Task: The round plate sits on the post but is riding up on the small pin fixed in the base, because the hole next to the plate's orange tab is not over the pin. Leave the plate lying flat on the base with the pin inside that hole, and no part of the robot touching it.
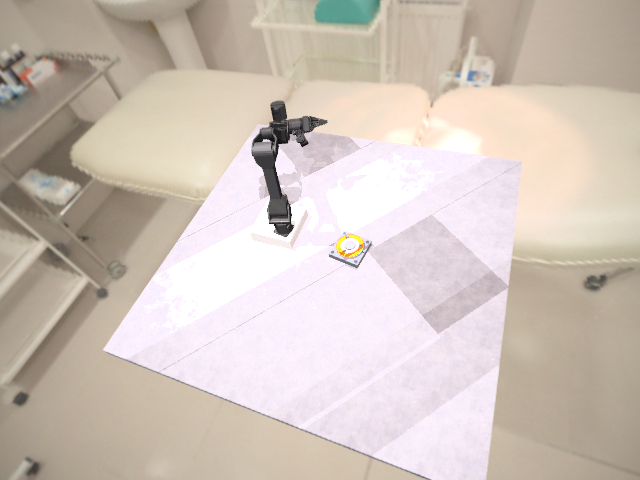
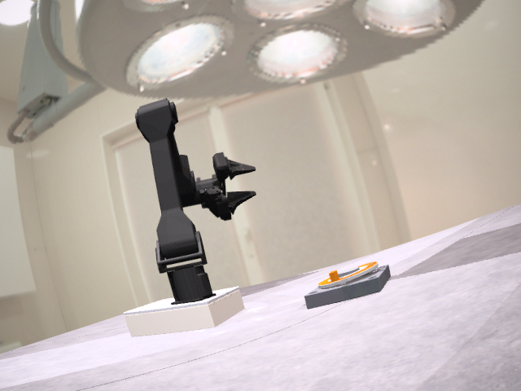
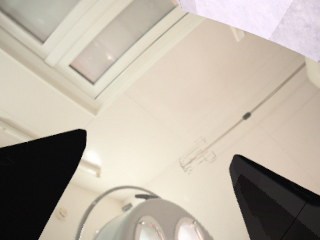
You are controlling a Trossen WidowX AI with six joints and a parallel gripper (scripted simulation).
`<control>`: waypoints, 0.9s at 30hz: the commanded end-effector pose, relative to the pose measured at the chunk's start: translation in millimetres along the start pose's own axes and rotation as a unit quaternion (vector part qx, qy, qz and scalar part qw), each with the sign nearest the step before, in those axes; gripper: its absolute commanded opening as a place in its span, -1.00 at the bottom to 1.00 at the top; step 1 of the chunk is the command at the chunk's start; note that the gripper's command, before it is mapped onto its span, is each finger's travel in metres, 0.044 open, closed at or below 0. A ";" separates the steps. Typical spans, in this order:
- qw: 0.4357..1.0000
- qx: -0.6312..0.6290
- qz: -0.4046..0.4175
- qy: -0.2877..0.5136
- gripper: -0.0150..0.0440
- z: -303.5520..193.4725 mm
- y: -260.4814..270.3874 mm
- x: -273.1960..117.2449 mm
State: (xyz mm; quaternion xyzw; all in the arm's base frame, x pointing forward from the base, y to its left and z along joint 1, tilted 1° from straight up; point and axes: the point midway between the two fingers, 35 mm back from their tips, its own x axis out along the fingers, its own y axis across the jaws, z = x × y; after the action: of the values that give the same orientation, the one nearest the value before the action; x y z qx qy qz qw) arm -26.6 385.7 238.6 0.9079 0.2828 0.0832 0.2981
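Clinic room, pale table (image 1: 310, 335); plate (image 2: 349, 272) tilted on base (image 2: 349, 290), stiff, light, grab orange tab (image 2: 334, 275); gripper (image 2: 242, 182) fingers apart, empty.

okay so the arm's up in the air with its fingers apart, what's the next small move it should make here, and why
Probably swing the open gripper down and over toward the round plate on the gray base. The gripper is raised well above the table, pointing sideways, holding nothing and far from the plate, which sits tilted with its orange tab sticking up, so nothing can be turned until the fingers get there.
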 end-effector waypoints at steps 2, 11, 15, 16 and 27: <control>0.999 -0.032 0.001 -0.005 0.69 3.2 2.1 10.1; 0.926 -0.366 -0.026 -0.089 -0.11 61.0 40.0 111.4; 0.841 -0.516 -0.077 -0.146 -0.47 108.4 72.6 153.4; 0.817 -0.546 -0.094 -0.158 -0.49 121.0 81.3 161.2; 0.604 -0.713 -0.279 -0.223 -0.49 231.6 159.1 187.2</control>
State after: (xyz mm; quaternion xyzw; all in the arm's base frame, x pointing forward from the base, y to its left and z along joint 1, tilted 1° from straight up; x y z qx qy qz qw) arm 253.2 304.5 154.7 0.3675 0.2617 -0.0110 0.8924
